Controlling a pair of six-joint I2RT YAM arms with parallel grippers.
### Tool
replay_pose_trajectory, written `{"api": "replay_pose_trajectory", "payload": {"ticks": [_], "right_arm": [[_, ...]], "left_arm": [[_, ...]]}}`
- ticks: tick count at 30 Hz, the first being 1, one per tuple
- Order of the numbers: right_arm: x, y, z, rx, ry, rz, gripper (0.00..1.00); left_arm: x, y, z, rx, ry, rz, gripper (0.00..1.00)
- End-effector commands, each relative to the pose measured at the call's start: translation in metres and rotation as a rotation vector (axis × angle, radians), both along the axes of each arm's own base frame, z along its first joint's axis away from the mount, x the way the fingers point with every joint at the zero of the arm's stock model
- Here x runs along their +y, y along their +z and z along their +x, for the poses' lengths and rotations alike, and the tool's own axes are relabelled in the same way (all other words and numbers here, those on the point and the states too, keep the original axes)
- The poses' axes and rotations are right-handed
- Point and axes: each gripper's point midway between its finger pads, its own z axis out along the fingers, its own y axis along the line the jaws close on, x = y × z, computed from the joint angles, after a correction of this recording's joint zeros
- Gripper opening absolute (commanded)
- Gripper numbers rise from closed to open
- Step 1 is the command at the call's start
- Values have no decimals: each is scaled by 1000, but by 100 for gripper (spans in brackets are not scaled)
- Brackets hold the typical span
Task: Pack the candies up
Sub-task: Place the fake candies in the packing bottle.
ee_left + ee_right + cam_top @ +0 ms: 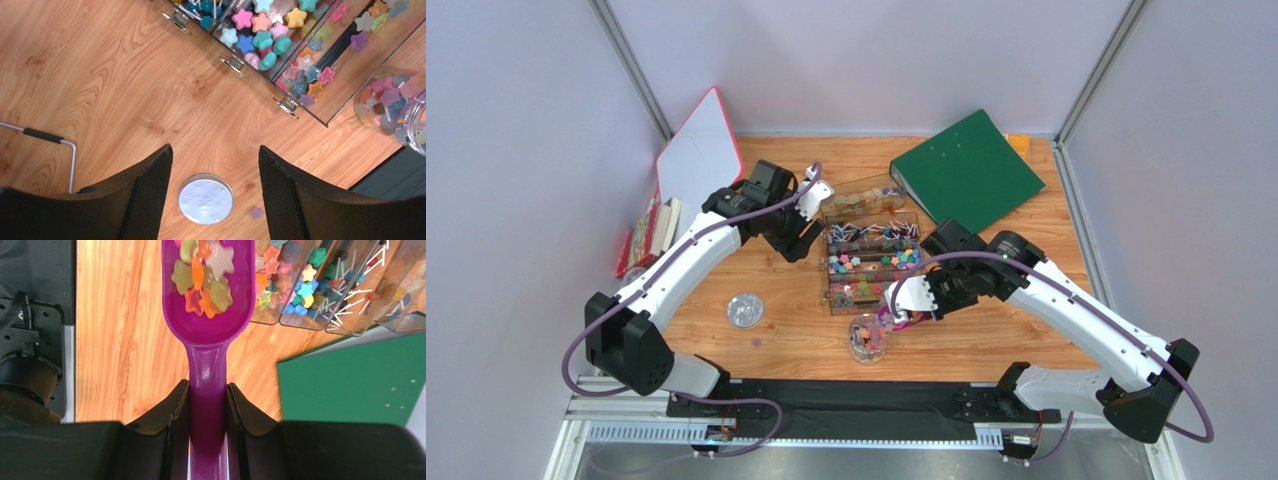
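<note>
The wooden table [986, 330] holds a green binder [971, 170] just behind a clear compartment box [871, 245] stocked with star-shaped candies [260, 22]. The left gripper [215, 150] hangs with jaws apart above the table near a round lid [205, 199]. The right gripper [207, 390] is clamped on the purple scoop [207, 332]. Its bowl, cut off at the frame's top, carries more candies, seemingly over the partly hidden jar [867, 338].

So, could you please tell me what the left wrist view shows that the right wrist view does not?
Only the left wrist view: a round lid lying on the table, a stray purple candy beside it, and the candy-filled jar at the right edge. Only the right wrist view: the purple scoop clamped in the right jaws, loaded with candies, and a green binder. Both: the clear box of star candies and the wooden table.
</note>
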Motion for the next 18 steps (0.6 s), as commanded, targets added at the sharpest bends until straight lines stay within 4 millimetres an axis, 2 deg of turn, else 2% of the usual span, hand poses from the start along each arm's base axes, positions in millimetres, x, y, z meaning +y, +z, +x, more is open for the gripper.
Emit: {"api": "replay_pose_trajectory", "payload": {"ticks": [1, 3, 4, 18], "right_arm": [[-21, 10, -15, 13, -7, -107, 0], [-17, 11, -18, 14, 6, -106, 0], [-21, 13, -13, -17, -6, -132, 0], [-24, 13, -13, -63, 18, -237, 0]], "left_arm": [[-5, 13, 2, -49, 12, -62, 70], [-6, 13, 2, -53, 16, -69, 70], [-6, 12, 1, -50, 17, -70, 70], [-8, 17, 2, -81, 18, -100, 70]]}}
